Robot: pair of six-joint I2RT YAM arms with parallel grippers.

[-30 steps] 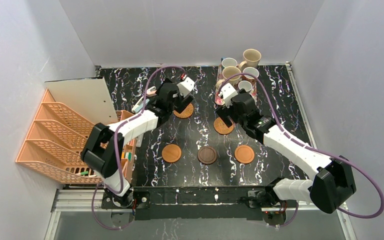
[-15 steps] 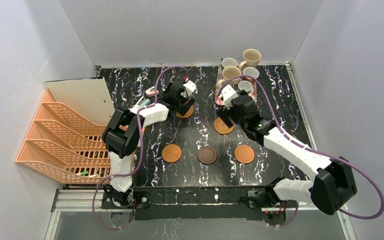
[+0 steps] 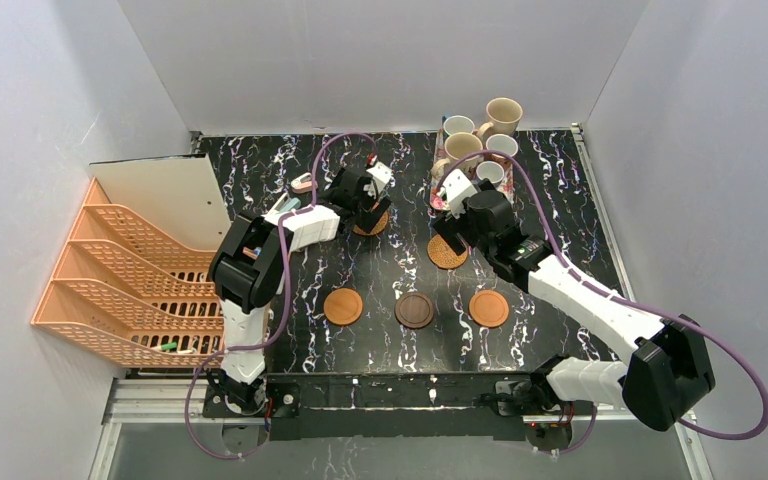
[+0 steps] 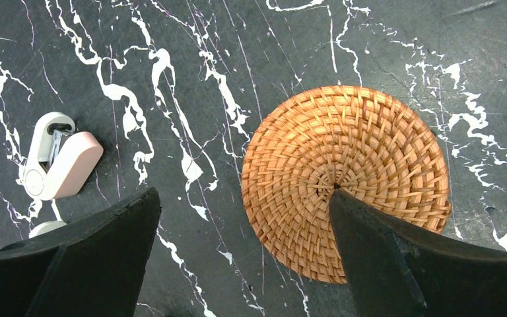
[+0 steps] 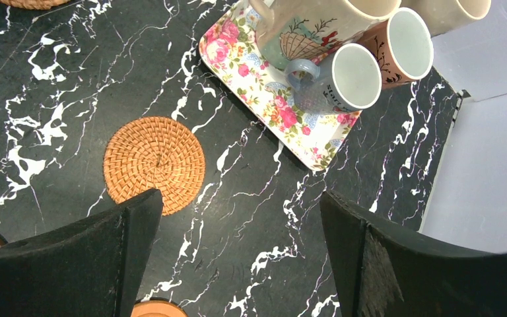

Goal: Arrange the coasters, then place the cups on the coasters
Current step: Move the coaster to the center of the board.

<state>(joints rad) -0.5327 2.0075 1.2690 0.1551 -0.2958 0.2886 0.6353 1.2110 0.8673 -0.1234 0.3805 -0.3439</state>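
Two woven orange coasters lie mid-table. My left gripper (image 3: 368, 210) hangs open just over one (image 4: 346, 178), its right finger (image 4: 383, 264) across the disc's centre. My right gripper (image 5: 239, 198) is open and empty above bare marble, and the other woven coaster (image 5: 154, 165) lies beside its left finger. In a front row lie a smooth orange coaster (image 3: 343, 306), a dark brown one (image 3: 415, 310) and another smooth orange one (image 3: 489, 308). The cups stand on the floral tray (image 5: 270, 99): a beige patterned one (image 5: 317, 26), a blue-handled one (image 5: 350, 76) and a reddish one (image 5: 403, 43).
An orange slotted file rack (image 3: 130, 280) and a white board (image 3: 165, 195) fill the left side. A small pink and white object (image 4: 59, 165) lies on the marble left of the left gripper. Grey walls close in the table's back and sides.
The left arm's elbow has swung in toward the table and its gripper has settled closer over the woven coaster. The right arm has barely moved and its jaws stay wide.
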